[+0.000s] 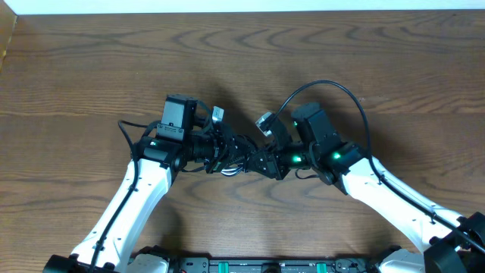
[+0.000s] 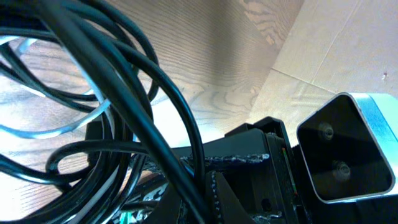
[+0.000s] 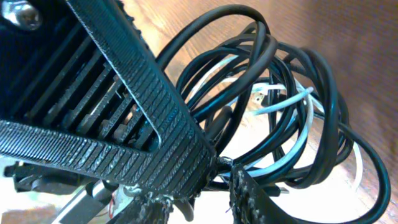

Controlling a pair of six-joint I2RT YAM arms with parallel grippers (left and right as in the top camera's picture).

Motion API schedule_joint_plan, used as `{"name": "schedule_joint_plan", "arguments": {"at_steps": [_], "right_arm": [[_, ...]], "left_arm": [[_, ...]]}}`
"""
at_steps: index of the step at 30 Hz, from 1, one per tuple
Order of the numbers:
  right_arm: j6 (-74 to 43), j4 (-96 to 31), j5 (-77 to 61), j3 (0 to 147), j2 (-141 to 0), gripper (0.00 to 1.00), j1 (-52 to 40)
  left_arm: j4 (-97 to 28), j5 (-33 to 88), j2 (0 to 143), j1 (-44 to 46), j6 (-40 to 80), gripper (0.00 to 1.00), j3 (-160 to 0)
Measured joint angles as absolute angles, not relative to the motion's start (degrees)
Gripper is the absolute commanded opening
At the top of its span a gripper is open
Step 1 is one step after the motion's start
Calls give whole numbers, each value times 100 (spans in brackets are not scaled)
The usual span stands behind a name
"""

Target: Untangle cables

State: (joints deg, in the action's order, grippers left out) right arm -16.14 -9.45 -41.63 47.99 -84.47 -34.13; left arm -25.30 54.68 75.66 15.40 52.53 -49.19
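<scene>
At the near edge of the brown wood-grain table (image 1: 91,61), the left white-shelled arm (image 1: 132,201) and the right white-shelled arm (image 1: 394,189) lean inward from their bases. They meet at mid-table, wrists almost nose to nose.

Right gripper (image 3: 224,177): its ribbed black fingers (image 3: 149,112) stand close together with only a narrow gap. Strands of the long thin black cable (image 3: 323,81) run through that gap. Finding: the claw is pinching the black cable.

Left gripper (image 1: 226,150): the claw is pressed together. Its tips are hidden behind loops lying across its own camera, so it cannot be told whether any strand is caught between them.

Cables: the black cable is gathered in several overlapping loops, bunched between the two grippers at mid-table. The shorter thin white cable (image 3: 292,106) threads through these loops, with black strands crossing over and under it. The two cables are tangled together. In the left wrist view the black loops fill the foreground, with the white cable curving behind them on the left.

Beyond the bundle, the silver-fronted black camera housing (image 2: 345,149) on the right wrist sits near the left gripper and faces it.

Farther out, a thick black wire (image 1: 333,87) belonging to the right arm arcs from its wrist toward the far side of the table, apart from the bundle.

Along the far edge, the wood meets a pale strip (image 1: 227,6).
</scene>
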Motion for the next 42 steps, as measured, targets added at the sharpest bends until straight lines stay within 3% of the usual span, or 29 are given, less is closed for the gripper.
{"name": "schedule_joint_plan", "arguments": {"at_steps": [4,16,17,22,28,35,42], "right_arm": [[-1710,-980,-4012,4799,-8392,1,-3476],[-1848,-1505,-3760,4864,-8355,1,-3284],[-1852,-1525,-3710,4864,-8357,1,-3238],[-1957,-1551,-2987,4862,-8431,1,-2936],[-2043,-1557,-2565,4860,-8462,1,-2834],[-2043,-1557,-2545,4862,-8462,1,-2834],[-2045,-1492,-2716,4860,-8462,1,-2834]], "left_arm": [[-2502,5430,7577,1540,5262,8,-4919],[-2473,5568,7601,1584,5242,9,-4919],[-2484,5599,7601,1588,5218,13,-4919],[-2578,5983,7572,1653,4825,56,-4919],[-2589,6163,7564,1673,4292,64,-4919],[-2860,5398,7564,1673,3962,62,-4919],[-2932,4429,7564,1929,4097,39,-4919]]}}
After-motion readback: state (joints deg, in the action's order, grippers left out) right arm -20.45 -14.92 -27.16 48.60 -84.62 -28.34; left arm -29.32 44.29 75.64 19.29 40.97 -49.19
